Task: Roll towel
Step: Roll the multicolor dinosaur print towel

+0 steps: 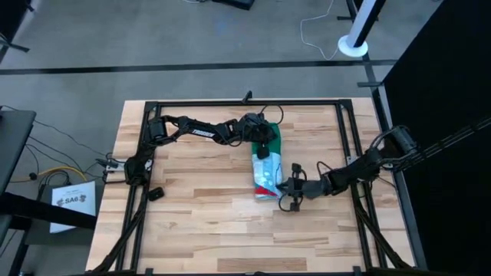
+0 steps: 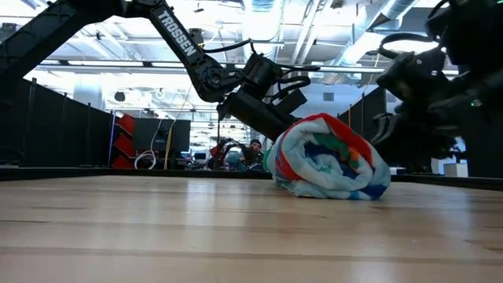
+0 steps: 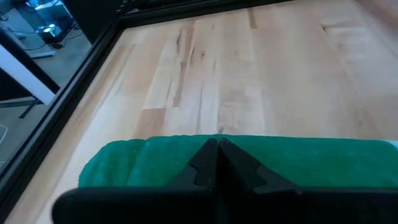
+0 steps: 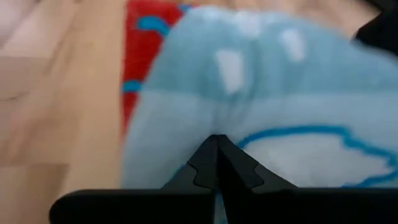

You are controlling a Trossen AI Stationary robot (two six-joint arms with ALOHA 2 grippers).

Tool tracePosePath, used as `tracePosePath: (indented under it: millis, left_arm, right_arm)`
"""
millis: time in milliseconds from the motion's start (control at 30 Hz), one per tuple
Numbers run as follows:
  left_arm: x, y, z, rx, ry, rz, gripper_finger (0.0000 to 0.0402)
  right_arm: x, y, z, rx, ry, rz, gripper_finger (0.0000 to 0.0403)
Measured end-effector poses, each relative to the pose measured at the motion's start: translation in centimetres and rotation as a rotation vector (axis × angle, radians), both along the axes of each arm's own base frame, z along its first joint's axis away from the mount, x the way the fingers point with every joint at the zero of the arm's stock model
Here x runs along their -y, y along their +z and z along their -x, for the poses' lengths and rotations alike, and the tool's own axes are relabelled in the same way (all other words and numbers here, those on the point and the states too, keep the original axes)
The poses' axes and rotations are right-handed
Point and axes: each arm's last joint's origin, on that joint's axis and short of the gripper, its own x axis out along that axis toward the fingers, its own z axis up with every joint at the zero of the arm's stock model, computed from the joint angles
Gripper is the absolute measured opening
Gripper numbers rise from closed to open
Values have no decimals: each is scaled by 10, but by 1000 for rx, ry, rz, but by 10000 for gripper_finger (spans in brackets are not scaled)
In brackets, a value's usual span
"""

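**Two closed grippers bracket a nearly finished roll**

One tight bundle is what the towel (image 1: 266, 170) has become: a short, thick roll lying on the wooden table (image 1: 192, 230), its spiral end of red, blue and white layers showing in the low view, its green side turned toward the far end.

At that green end sits the left gripper (image 3: 217, 144), its fingers pressed together with nothing between them, the tips resting right at the cloth's upper edge. It seems to act as a stop or a pusher, pinning the roll so it cannot creep or unwind.

At the opposite, near end the right gripper (image 4: 216, 140) meets the light-blue printed cloth, its fingers likewise brought together and empty. Whether the tips actually touch the fabric or sit just short of it cannot be told. Pressing from this side would square up the bundle against the left arm's hold.

Beyond both tools, a black metal frame (image 1: 245, 103) runs around the table; the rolling itself looks essentially done, with only tidying or release left.
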Motion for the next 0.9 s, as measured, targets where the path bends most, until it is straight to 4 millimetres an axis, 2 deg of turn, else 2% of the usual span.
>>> tracePosePath:
  millis: [300, 400, 500, 600, 733, 900]
  left_arm:
    - [-1, 0, 1, -8, 19, -12, 0]
    - [-2, 0, 1, -9, 22, -13, 0]
    - [-2, 0, 1, -9, 22, -13, 0]
    - [-2, 0, 1, -9, 20, -14, 0]
    - [-2, 0, 1, -9, 17, -14, 0]
    - [-1, 0, 1, -9, 16, -14, 0]
  right_arm:
    - [-22, 4, 12, -24, 116, -153, 0]
    - [-23, 23, 12, 17, 117, -80, 0]
    - [-20, 54, 9, 69, 111, 59, 0]
    - [-7, 75, 5, 114, 79, 217, 0]
    - [17, 72, -6, 76, 87, 296, 0]
    - [30, 46, -27, -31, 90, 315, 0]
